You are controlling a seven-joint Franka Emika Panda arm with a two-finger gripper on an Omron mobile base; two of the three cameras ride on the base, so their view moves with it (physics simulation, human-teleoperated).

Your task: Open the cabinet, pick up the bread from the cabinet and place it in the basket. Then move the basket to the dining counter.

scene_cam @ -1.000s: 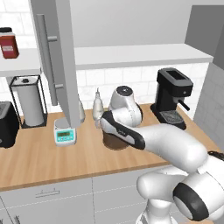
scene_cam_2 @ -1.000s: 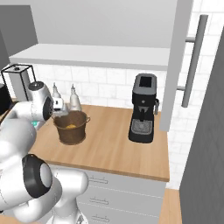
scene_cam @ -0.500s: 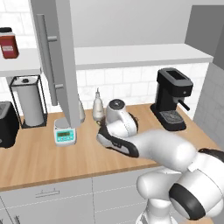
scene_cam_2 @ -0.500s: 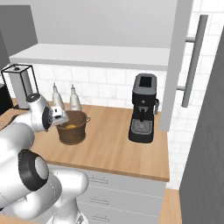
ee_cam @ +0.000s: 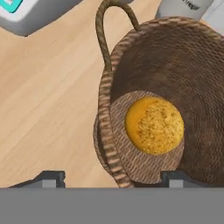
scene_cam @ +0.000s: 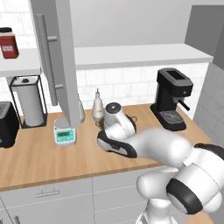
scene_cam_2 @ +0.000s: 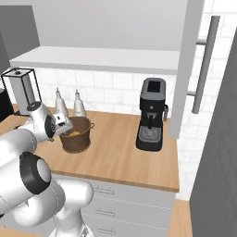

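Note:
The dark brown woven basket (ee_cam: 131,65) (scene_cam_2: 76,138) stands on the narrow wood worktop, with the golden-orange bread (ee_cam: 154,125) (scene_cam_2: 73,133) lying on its bottom. My gripper (ee_cam: 113,177) (scene_cam_2: 67,129) hangs over the basket's near rim, one fingertip (ee_cam: 52,177) outside the wall and the other inside. The jaws stand apart, clear of the weave. In the left base view my white hand (scene_cam: 116,120) covers most of the basket. The cabinet door (scene_cam: 61,65) (scene_cam_2: 185,69) is swung open. The dining counter is out of view.
A white kitchen scale (scene_cam: 64,136) (ee_cam: 26,13) sits just left of the basket, and two bottles (scene_cam_2: 59,104) stand behind it. A black coffee machine (scene_cam: 173,98) (scene_cam_2: 152,113) is to the right. A paper towel holder (scene_cam: 28,103) stands at the far left under a red jar (scene_cam: 8,43).
My hand has come down and back towards me, onto the basket's rim. The fingers have narrowed a little. The basket and the bread have not moved.

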